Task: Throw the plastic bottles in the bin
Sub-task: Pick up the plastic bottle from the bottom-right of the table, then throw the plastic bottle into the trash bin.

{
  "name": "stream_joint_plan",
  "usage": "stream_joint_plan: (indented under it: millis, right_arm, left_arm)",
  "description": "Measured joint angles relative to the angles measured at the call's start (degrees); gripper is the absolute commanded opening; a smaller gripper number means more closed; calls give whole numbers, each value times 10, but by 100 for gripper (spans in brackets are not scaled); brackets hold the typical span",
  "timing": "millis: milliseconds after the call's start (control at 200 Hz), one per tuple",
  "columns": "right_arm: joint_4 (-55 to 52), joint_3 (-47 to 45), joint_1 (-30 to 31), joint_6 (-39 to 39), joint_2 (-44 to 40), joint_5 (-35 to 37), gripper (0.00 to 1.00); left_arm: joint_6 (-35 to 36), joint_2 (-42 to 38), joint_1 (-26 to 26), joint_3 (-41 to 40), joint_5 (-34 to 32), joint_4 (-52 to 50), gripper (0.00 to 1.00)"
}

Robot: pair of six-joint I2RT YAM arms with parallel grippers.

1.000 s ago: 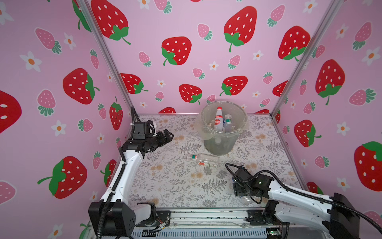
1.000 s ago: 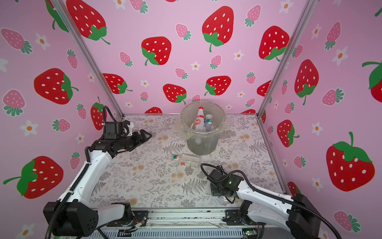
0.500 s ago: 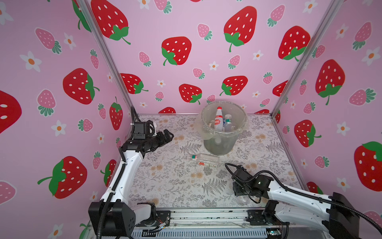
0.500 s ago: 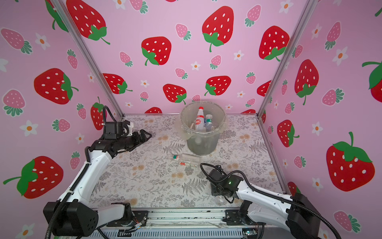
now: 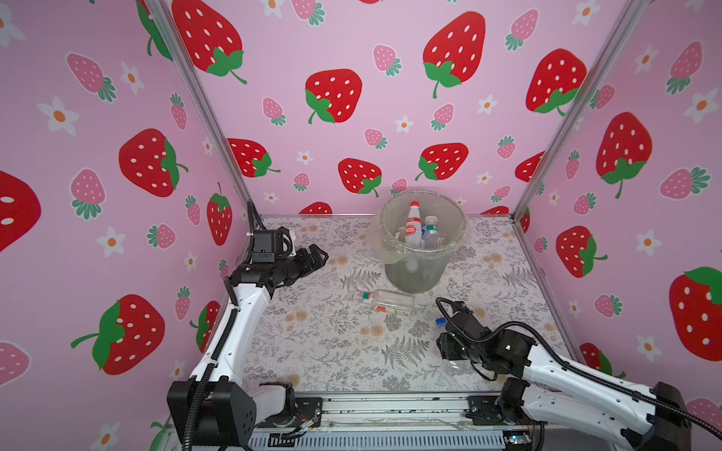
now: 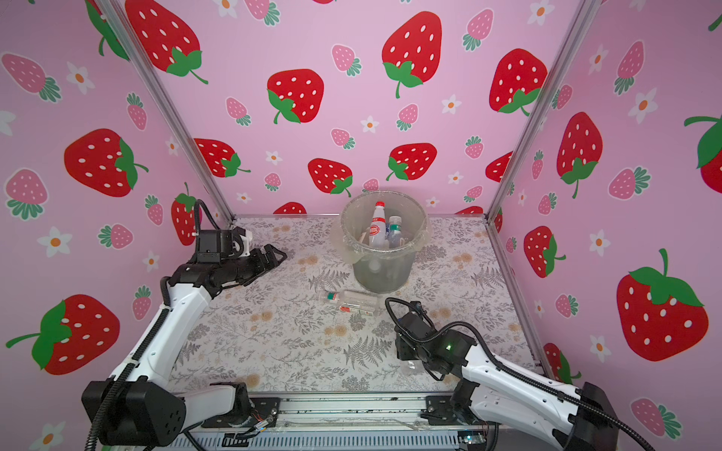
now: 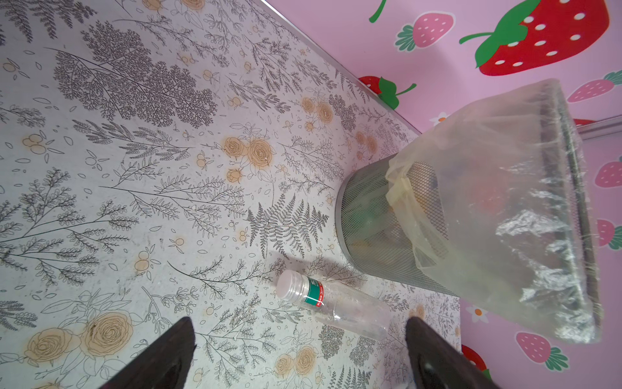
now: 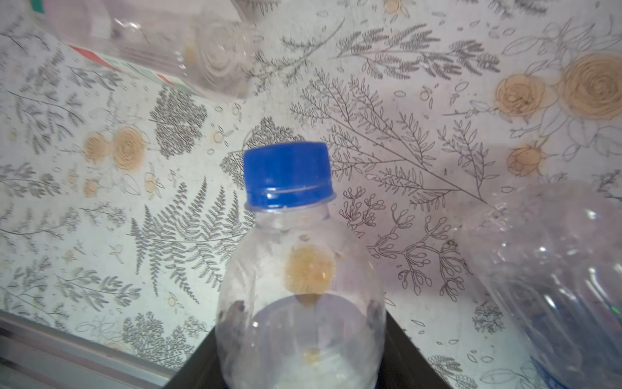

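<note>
Pink strawberry walls [image 5: 390, 117] enclose a floral desk [image 5: 332, 351]; the bin [image 5: 414, 273] stands at back centre with several bottles already upright inside. Right fingers [image 8: 400, 363] are closed on a blue-capped bottle [image 8: 299, 286] low on its body. Its long axis runs across the fingers, with the cap out beyond one side of them. Cannot tell whether it is clear of the desk. From this grip the bin lies ahead and to the left, well apart. One bottle lies between, just before the bin's foot: a green-banded bottle [image 5: 385, 300] with a red label. A crushed clear bottle [image 8: 555, 286] lies just beside the right fingers. Left fingers [image 7: 161, 357] are spread wide and empty, hovering at left rear and facing the bin. Judgement: the right arm owns this carry. Its path should rise over the lying bottle before tipping the cap end past the rim. The green-banded bottle is nearer the left arm, lying nearly along the line between its fingers, so a wrist turn is likely needed.
</note>
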Motion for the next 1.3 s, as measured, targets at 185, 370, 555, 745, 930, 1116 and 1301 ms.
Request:
stream_joint_plan:
  millis: [185, 370, 555, 745, 930, 1116, 1301]
  right_arm:
    - [-2, 20, 0, 3, -33, 26, 57]
    - [-13, 68, 0, 3, -53, 68, 56]
    - [-17, 110, 0, -1, -67, 109, 56]
    - [-16, 127, 1, -9, -78, 139, 56]
    - [-16, 165, 2, -31, -78, 170, 56]
    - [-14, 216, 2, -56, -74, 205, 57]
    - [2, 252, 2, -89, -59, 233, 56]
  left_arm:
    - [0, 0, 0, -2, -1, 0, 99]
    - [0, 0, 0, -4, -2, -1, 99]
    - [0, -3, 0, -6, -2, -1, 99]
    - [0, -3, 0, -6, -1, -1, 99]
    - [0, -2, 0, -6, 1, -1, 99]
    - [0, -2, 0, -6, 4, -1, 99]
    - [0, -2, 0, -6, 4, 0, 99]
